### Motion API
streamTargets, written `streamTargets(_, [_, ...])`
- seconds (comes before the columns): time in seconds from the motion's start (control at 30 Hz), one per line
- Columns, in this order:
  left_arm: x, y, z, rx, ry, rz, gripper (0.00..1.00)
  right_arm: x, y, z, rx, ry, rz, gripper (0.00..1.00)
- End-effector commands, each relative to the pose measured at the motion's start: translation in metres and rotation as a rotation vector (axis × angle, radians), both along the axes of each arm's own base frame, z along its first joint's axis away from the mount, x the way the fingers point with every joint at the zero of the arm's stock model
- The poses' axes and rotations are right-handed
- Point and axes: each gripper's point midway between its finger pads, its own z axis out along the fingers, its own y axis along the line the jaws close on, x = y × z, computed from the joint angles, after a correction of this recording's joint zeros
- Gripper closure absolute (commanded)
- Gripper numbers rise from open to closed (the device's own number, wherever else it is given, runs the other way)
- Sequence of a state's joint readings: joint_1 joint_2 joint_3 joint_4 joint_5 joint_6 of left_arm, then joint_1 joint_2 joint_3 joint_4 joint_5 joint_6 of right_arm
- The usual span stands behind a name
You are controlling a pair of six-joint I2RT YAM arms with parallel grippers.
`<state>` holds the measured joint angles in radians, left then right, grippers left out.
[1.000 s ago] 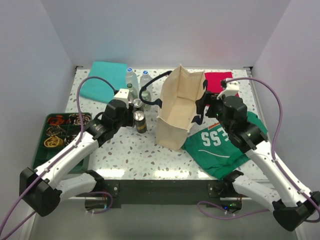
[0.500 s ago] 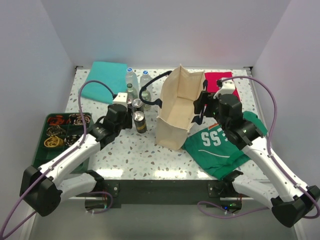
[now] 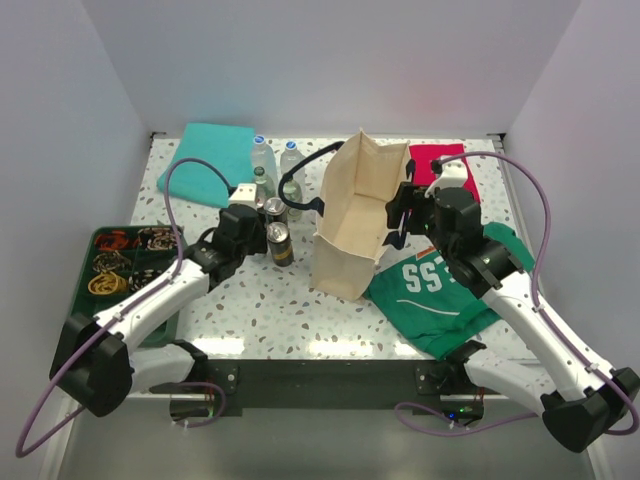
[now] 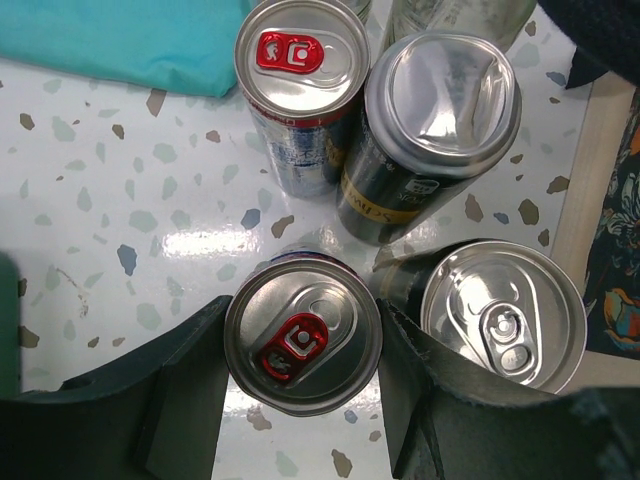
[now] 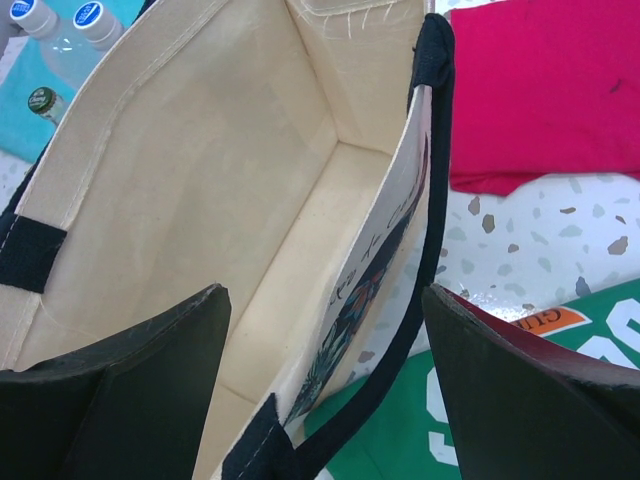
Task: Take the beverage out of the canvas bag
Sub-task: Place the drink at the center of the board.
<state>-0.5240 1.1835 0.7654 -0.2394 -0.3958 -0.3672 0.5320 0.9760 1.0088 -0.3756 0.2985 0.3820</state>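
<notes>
Wrist view on the left alone shows left jaws clenched on a red-tabbed can (image 4: 303, 335) beside a silver can (image 4: 503, 315); right jaws gape astride the canvas bag (image 5: 200, 200) wall.

We see the canvas bag (image 3: 355, 215) upright mid-table, mouth open, with the right gripper (image 3: 400, 214) at its 3 o'clock rim. At its 9 o'clock the left gripper (image 3: 260, 218) sits low among the cans (image 3: 281, 243) (bottles (image 3: 264, 158) just behind, toward 12). A green jersey (image 3: 440, 290) lies at the bag's 5 o'clock, against its base.
</notes>
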Motion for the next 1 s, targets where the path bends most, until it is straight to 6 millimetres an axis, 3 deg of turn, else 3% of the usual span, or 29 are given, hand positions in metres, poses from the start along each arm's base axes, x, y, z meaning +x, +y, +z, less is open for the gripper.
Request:
streamTargets(0.0, [0.0233, -0.0123, 0.0314, -0.090, -0.135, 0.003, 1.00, 0.0042, -0.0004, 0.0071, 0.024, -0.030, -0.020, 0.18])
streamTargets(0.23, [0.0274, -0.0135, 0.0315, -0.083, -0.131, 0.004, 1.00, 0.0043, -0.0007, 0.0073, 0.020, -0.030, -0.021, 0.18])
streamTargets(0.27, [0.0274, -0.0135, 0.0315, -0.084, -0.131, 0.004, 0.94, 0.0045, -0.0015, 0.0082, 0.020, -0.033, -0.025, 0.18])
streamTargets(0.33, [0.0277, -0.0128, 0.0306, -0.083, -0.128, 0.008, 0.93, 0.0045, -0.0019, 0.0075, 0.017, -0.033, -0.026, 0.18])
streamTargets(0.5, [0.0275, -0.0125, 0.0289, -0.083, -0.117, 0.015, 0.76, 0.0043, -0.0007, 0.0052, 0.019, -0.027, -0.022, 0.17])
streamTargets(0.97, [0.0269, -0.0109, 0.0296, -0.090, -0.122, 0.025, 0.62, 0.0043, -0.0025, 0.0053, 0.009, -0.027, -0.028, 0.17])
